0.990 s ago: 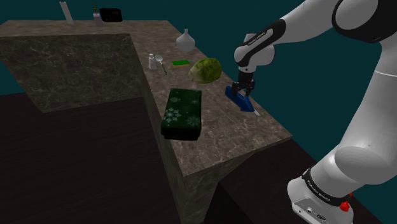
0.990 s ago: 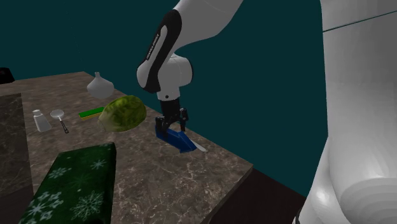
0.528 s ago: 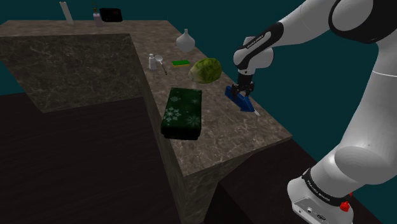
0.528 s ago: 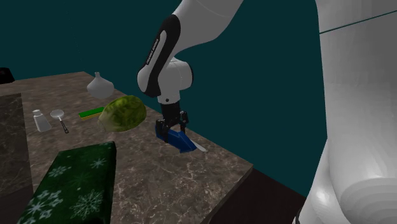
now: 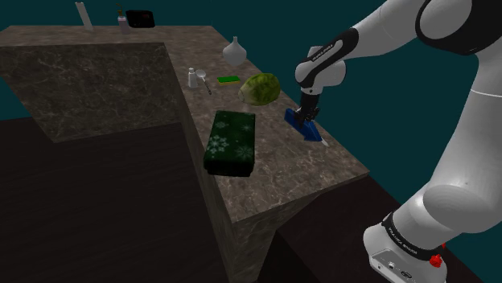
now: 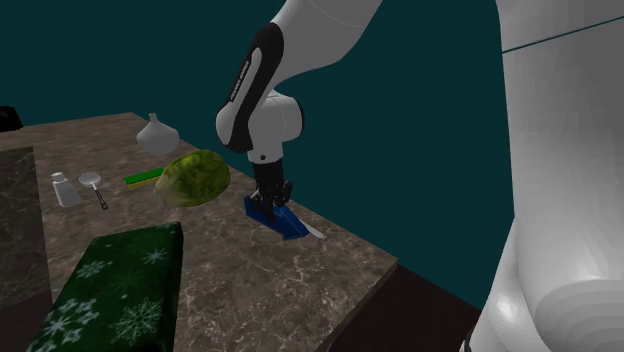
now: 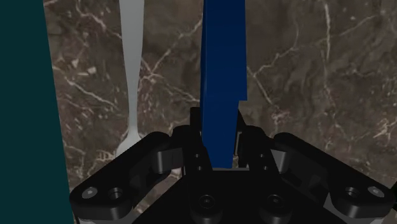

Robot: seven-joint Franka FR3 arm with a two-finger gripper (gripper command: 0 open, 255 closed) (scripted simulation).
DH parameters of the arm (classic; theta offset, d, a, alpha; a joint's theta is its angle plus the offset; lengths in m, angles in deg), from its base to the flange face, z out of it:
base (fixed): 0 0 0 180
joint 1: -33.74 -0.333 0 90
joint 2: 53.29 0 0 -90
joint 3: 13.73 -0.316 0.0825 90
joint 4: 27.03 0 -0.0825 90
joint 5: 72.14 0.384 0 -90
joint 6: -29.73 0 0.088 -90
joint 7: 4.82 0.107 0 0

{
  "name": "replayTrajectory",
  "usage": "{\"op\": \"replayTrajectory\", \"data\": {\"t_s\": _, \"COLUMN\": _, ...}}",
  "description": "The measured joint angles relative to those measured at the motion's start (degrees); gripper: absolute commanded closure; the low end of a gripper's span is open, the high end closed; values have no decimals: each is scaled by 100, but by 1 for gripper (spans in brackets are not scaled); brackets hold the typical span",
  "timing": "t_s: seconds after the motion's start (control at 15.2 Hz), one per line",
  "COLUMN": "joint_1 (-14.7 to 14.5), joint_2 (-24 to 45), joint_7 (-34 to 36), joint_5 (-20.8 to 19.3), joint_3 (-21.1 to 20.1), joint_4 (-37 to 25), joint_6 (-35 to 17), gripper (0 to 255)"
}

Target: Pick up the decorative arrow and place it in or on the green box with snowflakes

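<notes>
Wrist view, fingers [image 7: 196,151] seemingly clasping blue arrow [image 7: 222,76]

bare counter [image 5: 277,157] btwn blue arrow [image 5: 311,133] & green box [image 5: 231,141], open air above, leafy green ball [image 5: 259,88] near arrow, white spoon [image 7: 132,76] just beside it

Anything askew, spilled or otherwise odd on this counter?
Nothing looks spilled, toppled or damaged. The black end effector clasps the dark blue arrow-shaped piece; a slim pale grey utensil lies right beside it, close to the edge of the dark marbled counter.
</notes>
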Motion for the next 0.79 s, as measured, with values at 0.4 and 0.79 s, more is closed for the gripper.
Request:
{"op": "replayTrajectory", "data": {"t_s": 0.4, "joint_1": -7, "joint_2": -52, "joint_7": 17, "joint_5": -19, "joint_3": 7, "joint_4": -29, "joint_6": 82, "gripper": 255}}
{"op": "replayTrajectory", "data": {"t_s": 0.79, "joint_1": -33, "joint_2": -363, "joint_7": 81, "joint_5": -118, "joint_3": 49, "joint_4": -91, "joint_6": 444, "gripper": 255}}
